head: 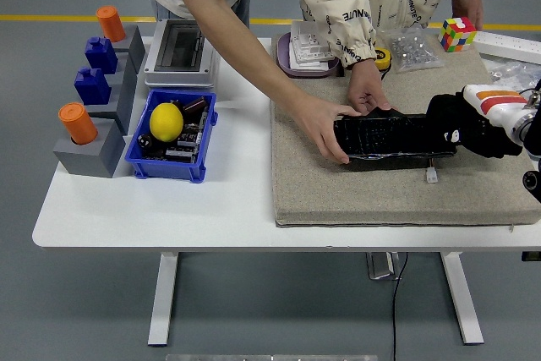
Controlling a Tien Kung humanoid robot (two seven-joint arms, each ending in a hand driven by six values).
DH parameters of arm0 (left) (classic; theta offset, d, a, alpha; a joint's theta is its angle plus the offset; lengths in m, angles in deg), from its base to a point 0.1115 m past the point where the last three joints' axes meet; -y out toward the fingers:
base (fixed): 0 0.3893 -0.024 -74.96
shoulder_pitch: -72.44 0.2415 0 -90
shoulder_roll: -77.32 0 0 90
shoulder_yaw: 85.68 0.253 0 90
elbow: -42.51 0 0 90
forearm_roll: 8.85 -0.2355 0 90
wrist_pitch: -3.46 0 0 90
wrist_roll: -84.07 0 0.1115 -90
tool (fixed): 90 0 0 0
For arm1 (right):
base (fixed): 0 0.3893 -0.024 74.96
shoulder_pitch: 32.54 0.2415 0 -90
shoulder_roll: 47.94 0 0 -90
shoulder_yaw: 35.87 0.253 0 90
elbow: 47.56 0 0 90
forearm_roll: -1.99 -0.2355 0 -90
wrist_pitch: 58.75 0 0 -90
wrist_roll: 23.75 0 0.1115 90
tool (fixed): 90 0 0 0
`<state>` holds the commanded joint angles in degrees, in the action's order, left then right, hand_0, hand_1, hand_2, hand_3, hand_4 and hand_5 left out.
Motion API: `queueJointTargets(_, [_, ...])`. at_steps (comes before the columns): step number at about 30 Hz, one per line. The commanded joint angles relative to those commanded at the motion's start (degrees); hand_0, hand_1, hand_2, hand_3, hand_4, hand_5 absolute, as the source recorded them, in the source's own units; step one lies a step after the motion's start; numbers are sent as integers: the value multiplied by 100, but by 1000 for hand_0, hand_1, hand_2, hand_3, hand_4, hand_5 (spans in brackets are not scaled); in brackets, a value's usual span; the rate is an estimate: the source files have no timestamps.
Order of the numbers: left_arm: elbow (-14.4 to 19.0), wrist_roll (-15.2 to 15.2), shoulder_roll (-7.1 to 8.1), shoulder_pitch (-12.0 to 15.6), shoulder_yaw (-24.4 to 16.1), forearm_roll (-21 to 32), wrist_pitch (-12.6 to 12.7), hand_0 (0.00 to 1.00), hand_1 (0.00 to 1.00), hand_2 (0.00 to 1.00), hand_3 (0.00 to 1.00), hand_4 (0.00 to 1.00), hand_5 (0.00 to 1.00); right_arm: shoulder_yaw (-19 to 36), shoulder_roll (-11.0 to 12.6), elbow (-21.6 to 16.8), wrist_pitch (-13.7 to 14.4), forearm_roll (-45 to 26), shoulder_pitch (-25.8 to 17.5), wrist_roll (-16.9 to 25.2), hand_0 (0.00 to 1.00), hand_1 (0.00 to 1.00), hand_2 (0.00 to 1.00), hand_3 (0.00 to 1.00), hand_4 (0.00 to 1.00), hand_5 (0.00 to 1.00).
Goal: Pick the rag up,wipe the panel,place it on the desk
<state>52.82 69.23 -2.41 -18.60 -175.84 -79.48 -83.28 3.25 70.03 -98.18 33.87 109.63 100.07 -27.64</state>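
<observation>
The panel [390,141] is a long, dark, flat slab lying crosswise on the right half of the table, its long side running left to right. The robot's black right hand is over its right end, touching its top face. The panel's left end shows a faint gridded surface.
</observation>
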Motion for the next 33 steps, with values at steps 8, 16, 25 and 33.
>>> queueJointTargets(8, [0, -22, 8, 30, -59, -45, 9, 650, 698, 746, 566, 601, 481, 38, 10, -4, -1, 11, -11, -4, 304, 452, 497, 495, 783, 238])
queueJointTargets(16, [0, -8, 5, 13, -32, -28, 6, 649, 698, 746, 566, 600, 481, 35, -23, 0, -6, 9, -46, -5, 304, 452, 496, 495, 783, 237])
queueJointTargets(25, [0, -18, 3, 26, -53, -41, 8, 650, 697, 747, 565, 600, 481, 72, -23, -2, -7, 20, -63, -12, 304, 452, 497, 496, 784, 237])
queueJointTargets(33, [0, -10, 2, 21, -40, -32, 7, 650, 698, 747, 565, 600, 481, 82, -53, -4, -5, 24, -86, -17, 304, 452, 497, 495, 783, 237])
